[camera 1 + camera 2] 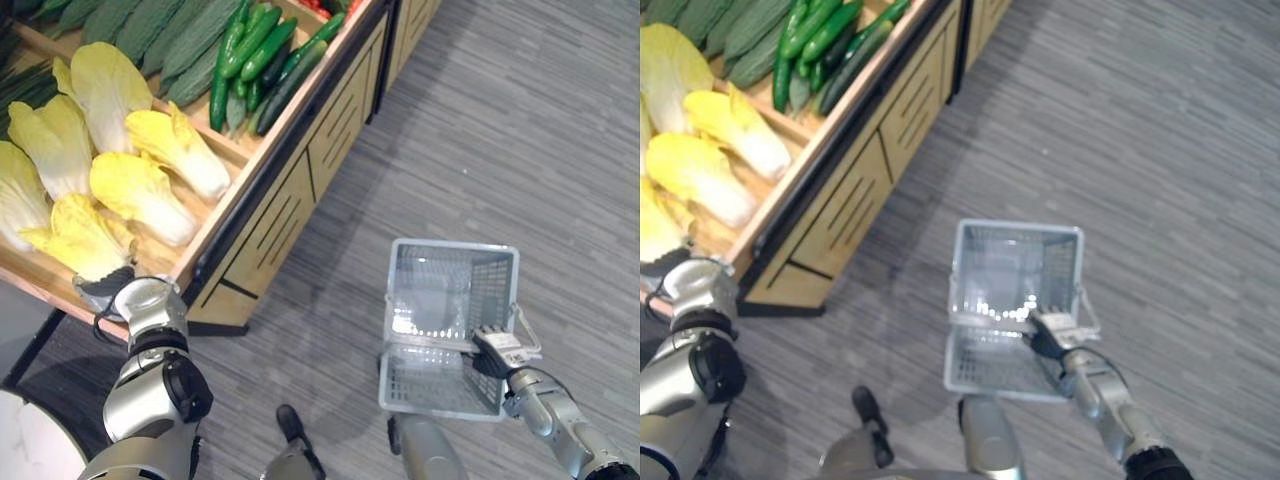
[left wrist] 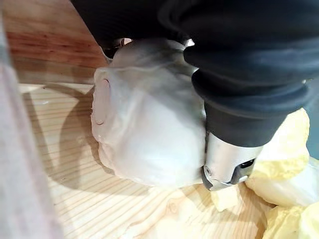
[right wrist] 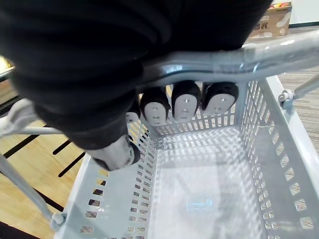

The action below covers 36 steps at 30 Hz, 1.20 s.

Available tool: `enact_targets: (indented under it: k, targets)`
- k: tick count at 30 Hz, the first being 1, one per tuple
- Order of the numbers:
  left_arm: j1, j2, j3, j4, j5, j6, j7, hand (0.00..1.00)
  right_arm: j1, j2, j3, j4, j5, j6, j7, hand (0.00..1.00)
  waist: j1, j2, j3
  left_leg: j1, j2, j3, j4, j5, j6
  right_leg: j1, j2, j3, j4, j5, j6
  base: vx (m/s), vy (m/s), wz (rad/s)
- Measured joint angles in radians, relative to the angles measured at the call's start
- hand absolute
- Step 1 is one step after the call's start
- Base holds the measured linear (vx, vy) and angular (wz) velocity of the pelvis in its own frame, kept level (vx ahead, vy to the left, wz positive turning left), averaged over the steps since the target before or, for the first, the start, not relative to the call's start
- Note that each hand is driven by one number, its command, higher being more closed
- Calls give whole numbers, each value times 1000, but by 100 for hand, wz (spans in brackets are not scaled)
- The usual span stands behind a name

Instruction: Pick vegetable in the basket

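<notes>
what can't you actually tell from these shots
- Hold of the left hand on the pale yellow-leafed cabbage: the hand's dark cover blocks part of the left wrist view.
- What the red produce is: cut off by the left eye view's top edge.
- The brown cardboard box: cropped by the right wrist view's edge, past the grey plastic basket handle that the right hand grips.

The cabbages (image 1: 140,190) are pale to lemon yellow with white bases. The cucumbers (image 1: 255,55) are glossy dark green, the gourds (image 1: 160,35) a duller green with lengthwise ridges. The shelf (image 1: 290,200) is light wood with fine grain, dark slot lines on its front and a black edge strip. The basket (image 1: 455,245) is pale grey, its walls a grid of small holes. The right hand (image 1: 500,348) has dark fingers (image 3: 185,102) with white pads at the tips. The floor (image 1: 500,120) is grey, finely streaked.
</notes>
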Motion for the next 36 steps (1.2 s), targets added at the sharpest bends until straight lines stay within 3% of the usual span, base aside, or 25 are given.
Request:
enact_targets:
  k: [8,11,17,23,27,31,36]
  targets:
    - [3,3,-2,31,-8,1,-36,100,16,1,0,-19,0,-1,23,100,-2,-4,1,41,-2,-2,-7,0,0,43,-1,-2,-9,1,1,2,-1,0]
    - [8,3,-9,30,-86,-13,-53,100,19,5,-1,-19,0,1,37,100,-3,-5,1,52,-7,-5,-12,0,0,60,-6,-4,-22,4,6,14,-7,5]
    - [42,-78,-70,-37,-152,-44,-53,100,37,22,-14,-13,-5,8,42,100,-3,-4,-5,75,-14,-42,-15,0,1,111,-20,-42,-34,4,6,23,-4,18]
    - [122,-134,-118,-138,-144,-45,-57,100,60,67,-39,3,-21,10,57,100,0,-4,-36,84,-15,-65,-13,0,1,133,-24,-60,-34,3,7,5,-5,8]
    - [177,-177,-119,-212,-98,-44,-51,100,95,81,-68,28,-22,14,63,100,1,8,-76,87,-14,-80,-12,1,2,143,-25,-71,-35,3,7,-1,-11,8]
    - [248,-218,-117,-387,-34,-41,-33,100,132,84,-106,31,-22,22,65,100,5,17,-99,92,-15,-93,-12,4,6,158,-29,-84,-35,0,8,-27,-16,10]
    - [292,-230,-116,-541,31,-36,-6,100,163,84,-146,62,-23,23,77,100,21,44,-140,107,-19,-115,-43,26,6,171,-30,-102,-35,-3,7,-14,-14,11]
